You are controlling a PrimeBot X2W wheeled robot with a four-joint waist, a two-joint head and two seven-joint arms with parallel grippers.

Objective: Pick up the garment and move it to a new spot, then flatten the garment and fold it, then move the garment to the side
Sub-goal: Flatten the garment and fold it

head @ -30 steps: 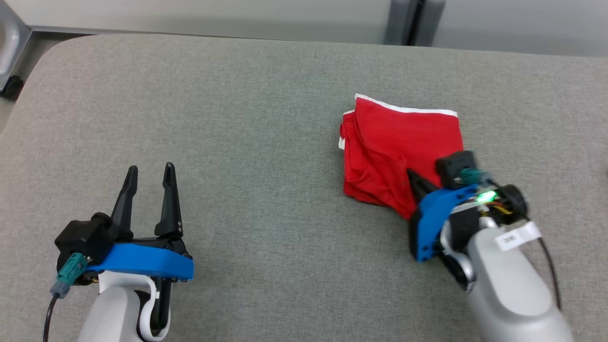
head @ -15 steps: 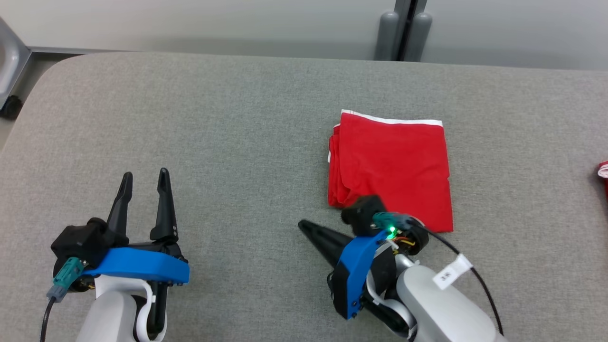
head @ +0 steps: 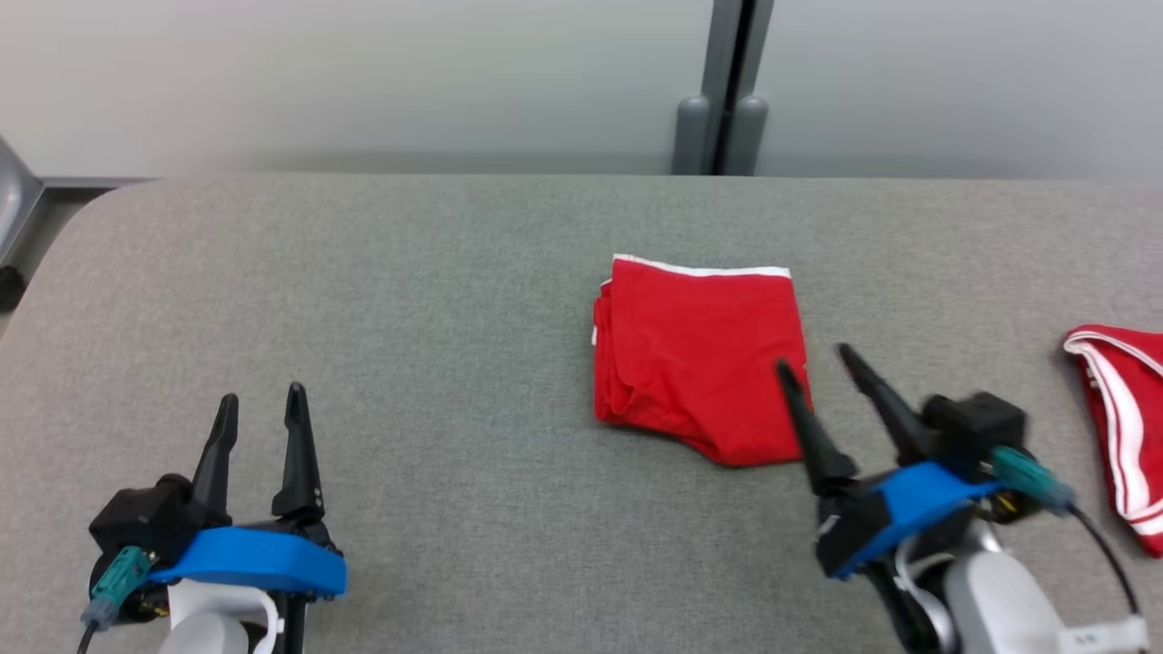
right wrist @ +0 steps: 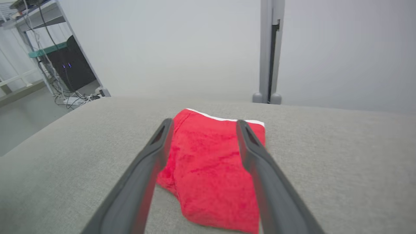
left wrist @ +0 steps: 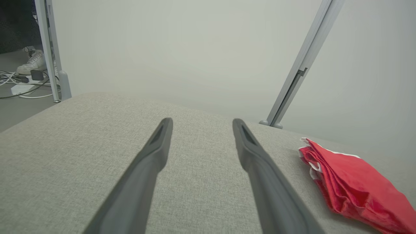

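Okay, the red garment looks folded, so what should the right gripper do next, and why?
Probably ease the right gripper forward and down onto the folded red garment's near corner, then close. Its jaws stand open beside that corner, and the fold looks finished.

The left gripper (head: 261,398) sits low at the left of the head view, its two dark fingers (head: 295,436) pointing straight ahead with a clear gap between them. The right gripper (head: 812,357), low at the right, tilts slightly leftward above its pale forearm (head: 995,595), fingers parted and holding nothing.
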